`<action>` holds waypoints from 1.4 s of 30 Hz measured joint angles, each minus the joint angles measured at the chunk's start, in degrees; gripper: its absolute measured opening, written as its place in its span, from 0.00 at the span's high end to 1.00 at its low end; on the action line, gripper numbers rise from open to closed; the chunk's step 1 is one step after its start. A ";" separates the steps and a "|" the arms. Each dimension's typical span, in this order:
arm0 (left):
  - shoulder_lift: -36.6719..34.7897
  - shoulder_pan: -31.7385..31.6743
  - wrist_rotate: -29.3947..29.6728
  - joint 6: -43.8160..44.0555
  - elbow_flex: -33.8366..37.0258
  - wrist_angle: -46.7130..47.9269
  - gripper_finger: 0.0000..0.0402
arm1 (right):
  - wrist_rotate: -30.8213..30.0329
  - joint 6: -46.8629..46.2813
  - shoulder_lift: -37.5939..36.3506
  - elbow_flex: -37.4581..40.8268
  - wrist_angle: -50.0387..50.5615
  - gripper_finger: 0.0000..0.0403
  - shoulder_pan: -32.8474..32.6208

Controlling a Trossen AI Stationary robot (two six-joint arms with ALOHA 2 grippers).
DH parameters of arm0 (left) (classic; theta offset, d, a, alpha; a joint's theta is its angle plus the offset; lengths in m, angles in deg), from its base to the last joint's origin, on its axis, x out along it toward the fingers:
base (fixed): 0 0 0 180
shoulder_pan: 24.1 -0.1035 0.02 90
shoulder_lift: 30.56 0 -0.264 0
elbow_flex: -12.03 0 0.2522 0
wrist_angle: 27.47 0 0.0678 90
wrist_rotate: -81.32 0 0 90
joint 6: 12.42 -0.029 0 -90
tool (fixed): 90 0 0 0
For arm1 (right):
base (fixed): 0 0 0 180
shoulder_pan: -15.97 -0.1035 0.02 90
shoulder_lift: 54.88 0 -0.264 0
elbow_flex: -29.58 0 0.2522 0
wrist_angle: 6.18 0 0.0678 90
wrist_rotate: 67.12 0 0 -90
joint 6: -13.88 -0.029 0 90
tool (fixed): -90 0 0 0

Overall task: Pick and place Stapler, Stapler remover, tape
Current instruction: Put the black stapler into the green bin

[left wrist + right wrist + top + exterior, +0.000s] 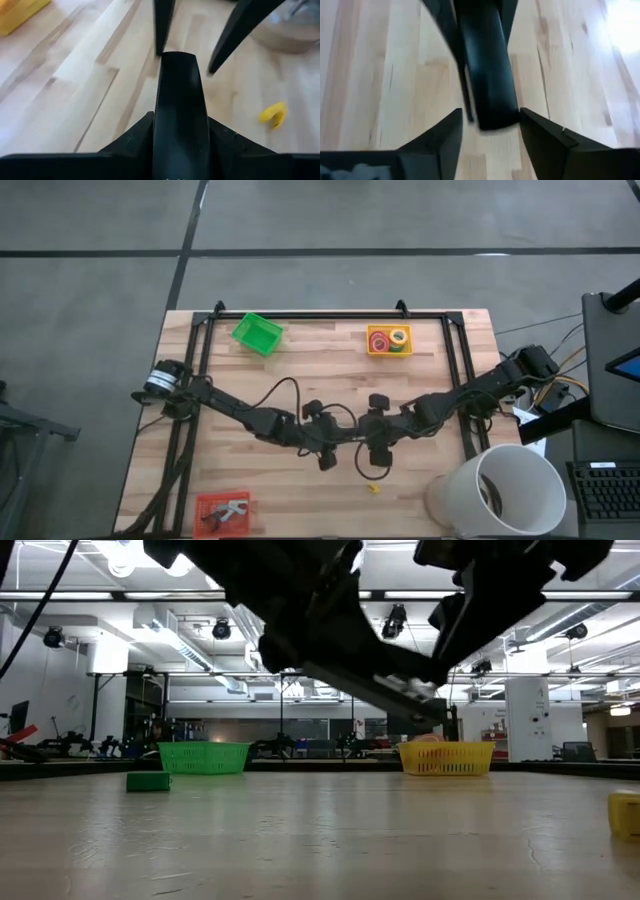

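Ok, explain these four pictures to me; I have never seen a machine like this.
Two dark robot arms work over a wooden table. One camera looks straight down, one sits at tabletop height, and one rides on each wrist. On the table: a green bin, a yellow bin with tape rolls, a red tray, a white bucket and a small yellow piece. In the middle, the left hand grips the black stapler above the table; the right hand stands open around its other end.

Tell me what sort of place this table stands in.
Probably a robotics lab or workshop hall: exposed ceiling ducts, strip lights, and a wooden table fitted with two robot arms, plus sorting baskets such as the green basket.
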 joint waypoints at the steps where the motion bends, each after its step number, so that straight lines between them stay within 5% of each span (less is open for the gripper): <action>1: 0.00 0.04 0.89 0.24 0.00 1.12 0.67 | 0.01 -0.20 0.00 0.00 1.04 0.49 0.02; 6: -0.82 -0.02 6.38 2.33 0.02 7.22 0.69 | -1.11 -0.26 -0.02 0.00 4.04 0.39 0.05; 13: -2.93 -0.03 21.31 9.39 0.02 23.48 0.66 | -3.94 -0.51 -0.02 0.20 3.55 0.35 0.04; 21: -5.89 -0.98 38.42 30.12 0.02 50.09 0.67 | -6.90 -0.30 -0.02 2.62 -1.39 0.38 0.04; 30: -9.45 -8.03 39.74 41.51 1.47 67.10 0.67 | -8.62 3.96 -0.02 3.30 -5.59 0.42 0.05; 42: -13.99 -27.37 33.58 42.33 6.88 63.33 0.66 | -9.05 6.05 -0.02 3.35 -5.28 0.42 0.23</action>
